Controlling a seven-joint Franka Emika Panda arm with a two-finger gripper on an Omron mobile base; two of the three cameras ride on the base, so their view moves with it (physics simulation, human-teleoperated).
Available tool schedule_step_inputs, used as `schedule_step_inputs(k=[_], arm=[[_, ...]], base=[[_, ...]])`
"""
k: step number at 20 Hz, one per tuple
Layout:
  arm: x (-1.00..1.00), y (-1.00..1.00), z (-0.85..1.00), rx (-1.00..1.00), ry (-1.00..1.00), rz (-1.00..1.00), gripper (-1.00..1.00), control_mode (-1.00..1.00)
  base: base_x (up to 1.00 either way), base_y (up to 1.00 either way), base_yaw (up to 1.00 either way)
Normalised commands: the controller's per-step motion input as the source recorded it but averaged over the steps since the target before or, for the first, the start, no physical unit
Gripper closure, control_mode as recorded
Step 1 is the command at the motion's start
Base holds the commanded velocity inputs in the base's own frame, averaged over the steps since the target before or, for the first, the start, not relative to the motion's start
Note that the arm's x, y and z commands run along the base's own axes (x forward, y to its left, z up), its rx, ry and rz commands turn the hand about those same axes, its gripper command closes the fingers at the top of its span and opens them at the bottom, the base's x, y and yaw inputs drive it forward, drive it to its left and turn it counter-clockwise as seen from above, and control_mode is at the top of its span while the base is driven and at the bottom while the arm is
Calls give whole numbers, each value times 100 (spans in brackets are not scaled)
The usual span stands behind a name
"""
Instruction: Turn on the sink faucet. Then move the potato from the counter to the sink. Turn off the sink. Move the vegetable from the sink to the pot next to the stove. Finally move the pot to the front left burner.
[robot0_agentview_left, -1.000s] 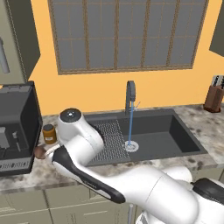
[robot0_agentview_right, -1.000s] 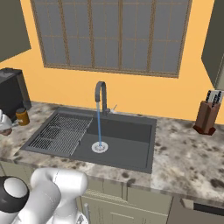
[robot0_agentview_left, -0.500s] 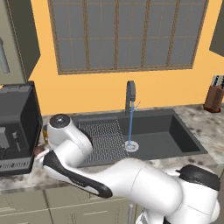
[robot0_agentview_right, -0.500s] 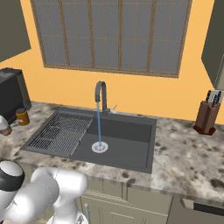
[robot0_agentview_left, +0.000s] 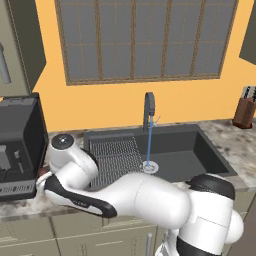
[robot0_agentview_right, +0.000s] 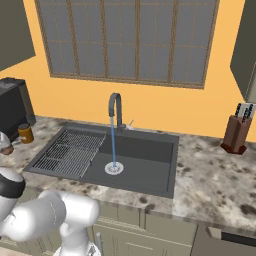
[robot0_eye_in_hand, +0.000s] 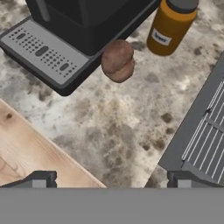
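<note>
A: Potato (robot0_eye_in_hand: 117, 60) location?
B: On the speckled bench (robot0_eye_in_hand: 113, 127), touching the front corner of the black coffee machine (robot0_eye_in_hand: 74, 30). Amber jar with a dark lid (robot0_eye_in_hand: 170, 24) stands just beside it, apart.

A: End effector?
B: End effector (robot0_eye_in_hand: 109, 179) hangs above bare bench, fingers (robot0_eye_in_hand: 41, 179) spread wide, nothing between them. Potato is ahead of it, untouched.

A: What's around it?
B: Wooden floor past the bench edge by one fingertip, ribbed drain rack (robot0_eye_in_hand: 205, 131) by the other.

A: Sink?
B: Faucet (robot0_agentview_right: 116, 107) is running, a thin stream falls to the drain in the dark sink (robot0_agentview_right: 145, 170). Basin holds no potato.

A: Anything else?
B: Knife block (robot0_agentview_right: 236, 131) stands on the bench, well apart to the right.
</note>
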Motion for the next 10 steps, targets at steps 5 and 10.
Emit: schedule_step_inputs(k=[5, 10], arm=[[15, 16, -9, 0, 0, 0, -100, -100], [6, 4, 0, 0, 0, 0, -100, -100]], base=[[0, 0, 0], [0, 0, 0]])
